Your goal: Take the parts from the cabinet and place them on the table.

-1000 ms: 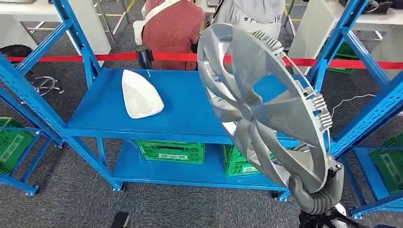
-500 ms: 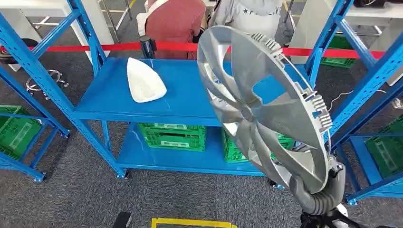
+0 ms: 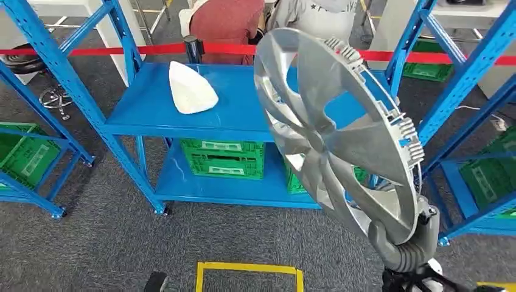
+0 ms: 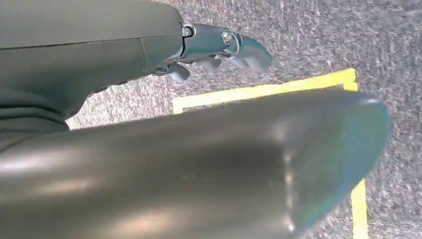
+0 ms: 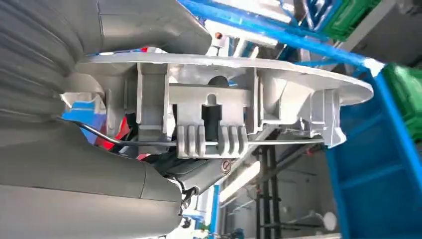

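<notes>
The right robot hand (image 3: pixel 404 246) grips the big silver wheel cover (image 3: pixel 334 131) by its rim at about 5 o'clock — off the blue shelf (image 3: pixel 146 112). A white part (image 3: pixel 191 89) waits there at 11 o'clock. The left robot hand (image 4: pixel 219 47) hangs, holding nothing. Shelf and floor in sight.

Silver hubcap (image 3: pixel 338 134) upright, tilted; white part (image 3: pixel 191 89) on blue shelf (image 3: pixel 146 112).

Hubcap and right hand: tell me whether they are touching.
Touching. In the head view the right hand grips the lower rim of the silver hubcap, holding it up on edge; the right wrist view shows the rim clamped against the hand.
</notes>
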You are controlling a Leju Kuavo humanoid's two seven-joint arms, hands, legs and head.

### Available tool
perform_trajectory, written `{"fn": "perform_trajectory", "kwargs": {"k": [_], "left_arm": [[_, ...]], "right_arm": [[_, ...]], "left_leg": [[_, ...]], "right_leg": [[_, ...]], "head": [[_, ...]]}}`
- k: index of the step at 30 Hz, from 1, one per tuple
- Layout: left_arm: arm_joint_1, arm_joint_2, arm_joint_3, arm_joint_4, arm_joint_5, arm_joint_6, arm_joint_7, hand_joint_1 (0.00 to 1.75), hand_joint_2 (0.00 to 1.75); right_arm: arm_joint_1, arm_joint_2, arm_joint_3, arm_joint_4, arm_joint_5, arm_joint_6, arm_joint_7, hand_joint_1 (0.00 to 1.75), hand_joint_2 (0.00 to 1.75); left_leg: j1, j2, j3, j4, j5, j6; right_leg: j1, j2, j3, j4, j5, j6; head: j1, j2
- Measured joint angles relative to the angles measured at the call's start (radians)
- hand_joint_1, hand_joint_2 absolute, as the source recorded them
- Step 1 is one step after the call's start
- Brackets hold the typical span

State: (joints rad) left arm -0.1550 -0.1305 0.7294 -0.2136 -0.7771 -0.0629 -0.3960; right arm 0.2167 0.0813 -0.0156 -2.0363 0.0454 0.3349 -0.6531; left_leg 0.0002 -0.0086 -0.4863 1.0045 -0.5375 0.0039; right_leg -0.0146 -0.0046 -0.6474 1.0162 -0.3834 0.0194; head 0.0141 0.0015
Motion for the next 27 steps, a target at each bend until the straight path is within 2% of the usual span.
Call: {"fn": "perform_trajectory", "kwargs": {"k": [1, 2, 3, 4, 5, 6, 7, 8, 9, 10, 11, 12, 14, 15, 16, 17, 18, 19, 20, 21, 22, 23, 24, 25, 26, 27], "left_arm": [[-0.003, -0.001, 0.0, 0.0, 0.0, 0.0, 0.0, 0.0, 0.0], [-0.004, -0.001, 0.0, 0.0, 0.0, 0.0, 0.0, 0.0, 0.0], [-0.004, -0.001, 0.0, 0.0, 0.0, 0.0, -0.001, 0.0, 0.0], [-0.002, -0.002, 0.0, 0.0, 0.0, 0.0, -0.001, 0.0, 0.0], [-0.002, -0.002, 0.0, 0.001, 0.0, 0.0, -0.001, 0.0, 0.0], [-0.002, -0.002, 0.0, 0.001, 0.0, 0.0, -0.001, 0.0, 0.0], [-0.001, -0.002, 0.0, 0.001, 0.0, 0.0, -0.001, 0.0, 0.0], [-0.001, -0.002, 0.0, 0.001, 0.0, 0.0, -0.001, 0.0, 0.0], [-0.002, -0.002, 0.0, 0.001, 0.0, -0.001, -0.002, 0.0, 0.0], [-0.002, -0.003, 0.0, 0.001, 0.0, -0.001, -0.002, 0.0, 0.0], [-0.002, -0.005, 0.0, 0.001, 0.0, -0.001, -0.002, 0.0, 0.0], [-0.002, -0.005, 0.0, 0.001, 0.0, -0.001, -0.003, 0.0, 0.0], [-0.003, -0.005, 0.0, 0.001, 0.0, -0.001, -0.005, 0.0, 0.0], [-0.001, -0.006, 0.0, 0.001, 0.0, -0.001, -0.005, 0.0, 0.0], [0.001, -0.003, 0.0, 0.001, 0.001, -0.001, -0.005, 0.0, 0.0], [0.002, -0.003, 0.0, 0.001, 0.002, -0.001, -0.005, 0.0, 0.0], [0.002, -0.003, 0.0, 0.001, 0.002, -0.001, -0.005, 0.0, 0.0], [0.002, -0.003, 0.0, 0.001, 0.002, -0.001, -0.005, 0.0, 0.0], [0.002, -0.003, 0.0, 0.001, 0.002, -0.001, -0.005, 0.0, 0.0], [0.003, -0.003, 0.0, 0.001, 0.002, -0.001, -0.006, 0.0, 0.0], [0.005, -0.003, 0.0, 0.001, 0.003, -0.001, -0.007, 0.0, 0.0], [0.005, -0.002, 0.0, 0.001, 0.006, -0.001, -0.01, 0.0, 0.0], [0.005, -0.002, 0.0, 0.001, 0.009, -0.001, -0.013, 0.0, 0.0], [0.005, -0.001, 0.0, 0.0, 0.011, -0.001, -0.015, 0.0, 0.0], [0.004, 0.0, 0.0, 0.0, 0.013, -0.001, -0.017, 0.0, 0.0], [0.003, 0.0, 0.0, -0.001, 0.015, -0.001, -0.019, 0.0, 0.0]], "right_arm": [[0.001, 0.0, 0.0, 0.0, 0.0, 0.0, 0.0, 1.75, 1.75], [0.002, 0.0, 0.0, 0.0, 0.002, -0.001, 0.0, 1.75, 1.75], [0.002, 0.0, 0.001, 0.0, 0.006, -0.002, 0.0, 1.75, 1.75], [0.002, 0.0, 0.002, 0.0, 0.008, -0.002, 0.0, 1.75, 1.75], [0.002, 0.0, 0.002, 0.0, 0.008, -0.002, 0.0, 1.75, 1.75], [0.003, 0.0, 0.002, 0.002, 0.008, -0.004, 0.0, 1.75, 1.75], [0.003, 0.0, 0.002, 0.002, 0.009, -0.007, 0.0, 1.75, 1.75], [0.003, 0.0, 0.002, 0.002, 0.01, -0.01, 0.0, 1.75, 1.75], [0.002, 0.0, 0.002, 0.002, 0.01, -0.011, 0.0, 1.75, 1.75], [0.0, 0.0, 0.002, 0.002, 0.011, -0.012, 0.0, 1.75, 1.75], [-0.004, 0.0, 0.002, 0.002, 0.011, -0.012, 0.0, 1.75, 1.75], [-0.003, 0.0, 0.002, 0.002, 0.01, -0.012, 0.0, 1.75, 1.75], [0.001, 0.0, 0.002, 0.002, 0.006, -0.008, 0.0, 1.75, 1.75], [0.002, 0.0, 0.002, 0.002, 0.003, -0.008, 0.0, 1.75, 1.75], [0.003, 0.001, 0.002, 0.002, -0.001, -0.005, 0.0, 1.75, 1.75], [0.003, 0.001, 0.002, 0.002, -0.003, 0.0, 0.0, 1.75, 1.75], [0.003, 0.001, 0.002, 0.002, -0.004, 0.003, 0.0, 1.75, 1.75], [0.004, 0.002, 0.002, 0.002, -0.004, 0.004, 0.0, 1.75, 1.75], [0.004, 0.001, 0.002, 0.002, -0.006, 0.006, 0.0, 1.75, 1.75], [0.004, 0.001, 0.002, 0.003, -0.009, 0.009, 0.0, 1.75, 1.75], [0.004, 0.001, 0.002, 0.005, -0.011, 0.01, 0.0, 1.75, 1.75], [0.004, 0.001, 0.002, 0.007, -0.011, 0.013, 0.0, 1.75, 1.75], [0.004, 0.001, 0.002, 0.009, -0.011, 0.018, 0.0, 1.75, 1.75], [0.003, 0.001, 0.002, 0.01, -0.01, 0.019, 0.0, 1.75, 1.75], [0.001, 0.001, 0.003, 0.011, -0.01, 0.021, 0.0, 1.75, 1.75], [-0.002, 0.001, 0.003, 0.011, -0.01, 0.021, 0.0, 1.75, 1.75]], "left_leg": [[0.005, 0.008, -0.011, -0.002, 0.012, 0.012], [0.005, 0.008, -0.026, -0.002, 0.023, 0.02], [0.005, 0.008, -0.039, -0.002, 0.035, 0.023], [0.003, 0.009, -0.056, -0.001, 0.048, 0.024], [0.001, 0.01, -0.071, 0.001, 0.061, 0.025], [0.0, 0.01, -0.089, 0.004, 0.072, 0.025], [-0.001, 0.01, -0.106, 0.008, 0.083, 0.023], [-0.001, 0.01, -0.122, 0.013, 0.091, 0.021], [-0.002, 0.01, -0.137, 0.019, 0.098, 0.019], [-0.002, 0.01, -0.149, 0.025, 0.106, 0.016], [-0.004, 0.01, -0.157, 0.03, 0.112, 0.011], [-0.004, 0.009, -0.159, 0.03, 0.121, 0.004], [0.0, 0.009, -0.158, 0.023, 0.138, -0.009], [-0.001, 0.009, -0.158, 0.017, 0.148, -0.016], [0.001, 0.008, -0.164, 0.022, 0.145, -0.022], [0.0, 0.006, -0.178, 0.049, 0.097, -0.025], [0.002, 0.006, -0.195, 0.105, 0.033, -0.028], [0.004, 0.006, -0.213, 0.176, -0.025, -0.034], [0.005, 0.006, -0.23, 0.252, -0.067, -0.038], [0.006, 0.006, -0.236, 0.306, -0.078, -0.041], [0.007, 0.007, -0.223, 0.321, -0.058, -0.043], [0.009, 0.007, -0.191, 0.296, -0.023, -0.043], [0.009, 0.007, -0.139, 0.234, 0.012, -0.041], [0.01, 0.007, -0.075, 0.15, 0.027, -0.038], [0.009, 0.007, -0.009, 0.056, 0.005, -0.034], [0.004, 0.005, 0.028, -0.017, -0.022, -0.027]], "right_leg": [[-0.006, 0.003, -0.009, 0.012, -0.016, 0.003], [-0.004, 0.004, -0.027, 0.045, -0.07, 0.004], [-0.003, 0.004, -0.046, 0.105, -0.134, 0.006], [-0.003, 0.004, -0.068, 0.189, -0.194, 0.009], [-0.003, 0.004, -0.082, 0.261, -0.227, 0.011], [-0.003, 0.004, -0.083, 0.305, -0.228, 0.011], [-0.003, 0.004, -0.065, 0.306, -0.203, 0.009], [-0.002, 0.004, -0.028, 0.27, -0.169, 0.006], [0.0, 0.004, 0.03, 0.2, -0.137, 0.001], [0.002, 0.004, 0.106, 0.101, -0.128, -0.007], [0.007, 0.004, 0.155, 0.017, -0.174, -0.016], [0.011, 0.004, 0.167, -0.002, -0.176, -0.015], [0.016, 0.004, 0.155, -0.004, -0.168, -0.024], [0.016, 0.004, 0.152, -0.008, -0.157, -0.032], [0.005, -0.001, 0.141, -0.016, -0.14, -0.04], [0.005, -0.001, 0.127, -0.017, -0.129, -0.05], [0.005, -0.001, 0.114, -0.017, -0.117, -0.054], [0.005, -0.002, 0.1, -0.016, -0.106, -0.054], [0.005, -0.002, 0.085, -0.015, -0.094, -0.053], [0.005, -0.002, 0.07, -0.014, -0.084, -0.052], [0.005, -0.003, 0.053, -0.012, -0.072, -0.05], [0.005, -0.004, 0.038, -0.011, -0.062, -0.047], [0.005, -0.004, 0.025, -0.009, -0.051, -0.044], [0.005, -0.004, 0.017, -0.007, -0.042, -0.04], [0.005, -0.004, 0.011, -0.003, -0.035, -0.035], [0.009, -0.005, 0.003, 0.002, -0.028, -0.028]], "head": [[0.0, 0.0], [0.004, 0.0], [0.008, 0.0], [0.009, 0.0], [0.01, 0.0], [0.01, 0.0], [0.011, 0.0], [0.011, 0.0], [0.011, 0.0], [0.011, 0.0], [0.011, 0.0], [0.009, 0.0], [0.012, 0.0], [0.013, 0.0], [0.013, 0.0], [0.01, 0.0], [0.003, 0.0], [0.001, 0.0], [0.001, 0.0], [0.001, 0.0], [0.0, 0.0], [0.0, 0.0], [-0.001, 0.0], [-0.001, 0.0], [-0.002, 0.0], [-0.003, 0.0]]}}
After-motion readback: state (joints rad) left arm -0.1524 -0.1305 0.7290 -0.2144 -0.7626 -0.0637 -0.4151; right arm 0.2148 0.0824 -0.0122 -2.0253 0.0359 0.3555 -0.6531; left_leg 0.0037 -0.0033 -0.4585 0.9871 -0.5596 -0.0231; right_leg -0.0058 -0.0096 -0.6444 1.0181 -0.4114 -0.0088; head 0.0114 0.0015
